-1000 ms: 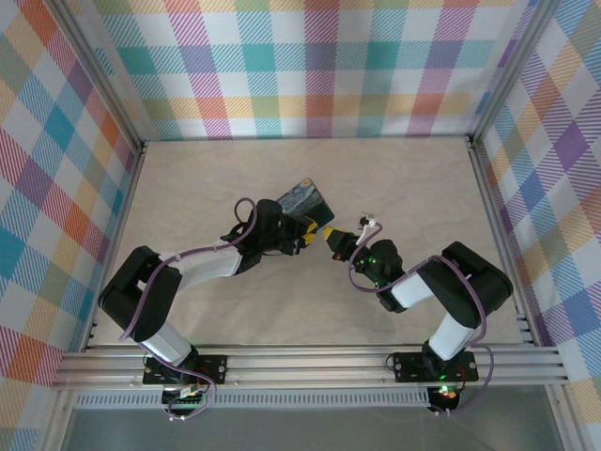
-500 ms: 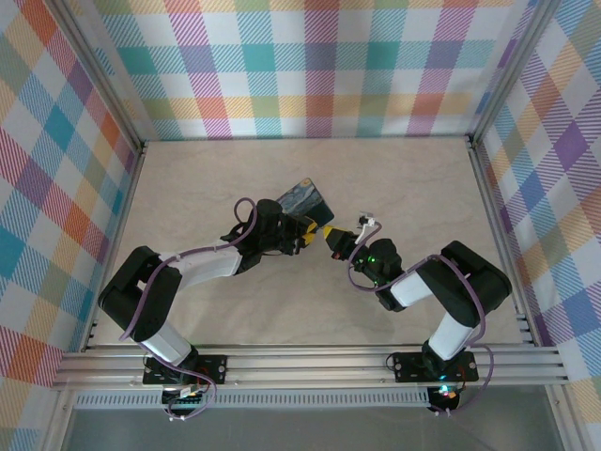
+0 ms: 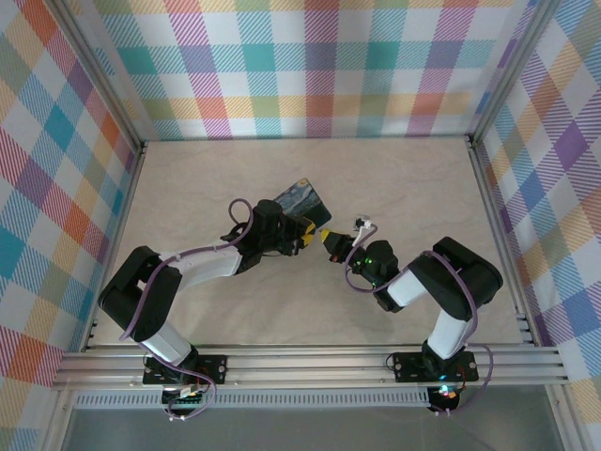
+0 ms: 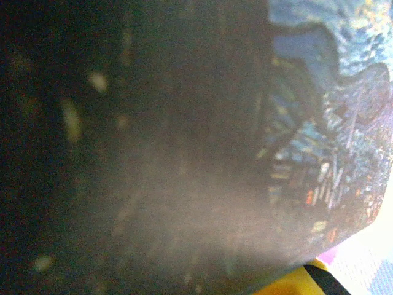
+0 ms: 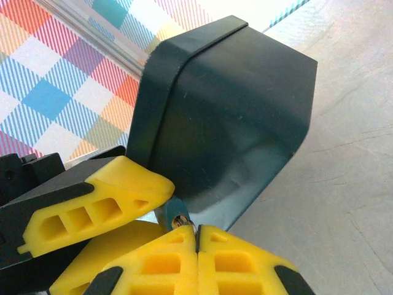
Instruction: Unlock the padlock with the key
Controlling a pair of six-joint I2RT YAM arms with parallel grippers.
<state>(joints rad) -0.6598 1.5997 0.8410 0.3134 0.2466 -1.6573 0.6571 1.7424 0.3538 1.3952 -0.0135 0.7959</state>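
Alignment is your whole job on this step. The padlock (image 5: 167, 211) sits just off the box's (image 5: 227, 117) lower corner, and the left claw (image 3: 308, 226), standing narrow, appears to pinch its blue body between the yellow fingers. The right claw (image 5: 196, 233) is pressed fully shut, and the sliver of metal at its tips, which I take for the key (image 5: 188, 225), touches the brass-ringed keyhole. I judge you are seating the key, not yet turning it. Push slowly along the line of the keyhole and hold the left claw steady so the lock cannot swing away. A push off that line would likely tip the padlock or twist the key out of the grip. Steer by the right wrist view, which gives you the keyhole and the tips meeting beside the box. From above you get both arms converging at the box's near side over the table (image 3: 423, 188), but lock and key are too small to make out. The left wrist view is blurred and gives the painted box face close up.
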